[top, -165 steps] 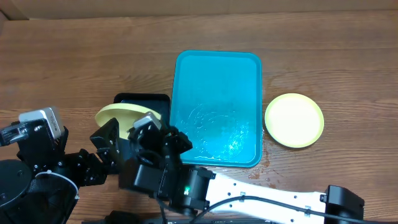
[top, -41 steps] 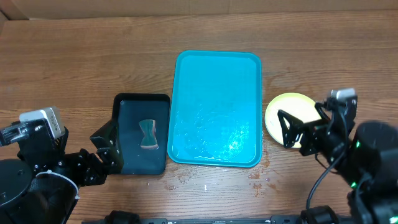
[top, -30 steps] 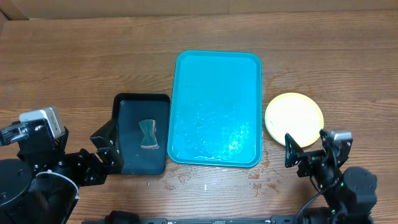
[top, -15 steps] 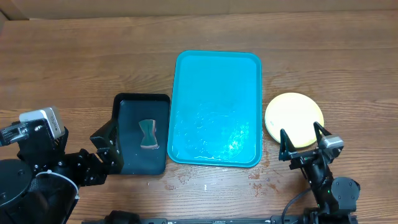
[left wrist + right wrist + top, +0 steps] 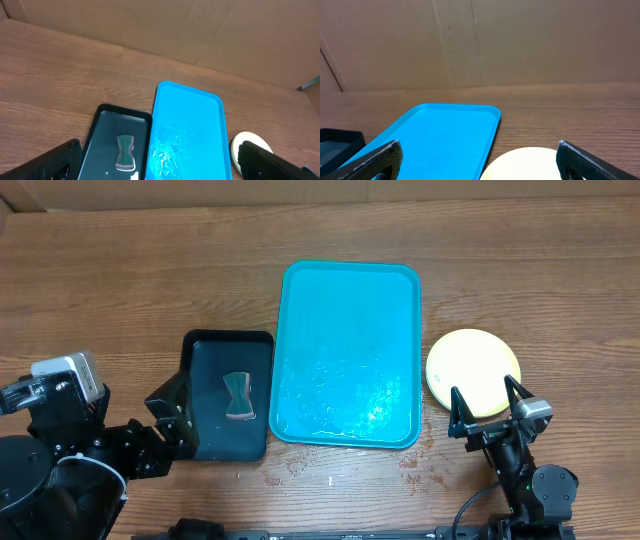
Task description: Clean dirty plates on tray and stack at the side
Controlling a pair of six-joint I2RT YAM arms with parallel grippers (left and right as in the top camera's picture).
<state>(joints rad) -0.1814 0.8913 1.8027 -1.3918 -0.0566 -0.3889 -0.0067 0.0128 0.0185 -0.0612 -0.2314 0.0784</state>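
Light falls even and fairly bright from above, and shadows are faint. The tray (image 5: 348, 355) shows white glints across its near half, while its far half is flat in colour. Right of the tray, the plates (image 5: 473, 372) look nearly washed out. In my wrist views, my fingers (image 5: 375, 160) either side of the tray are dark, soft-edged and out of focus.

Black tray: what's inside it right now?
One small green hourglass-shaped piece lies in the black tray; nothing else is visible inside. The left end effector covers its left edge.
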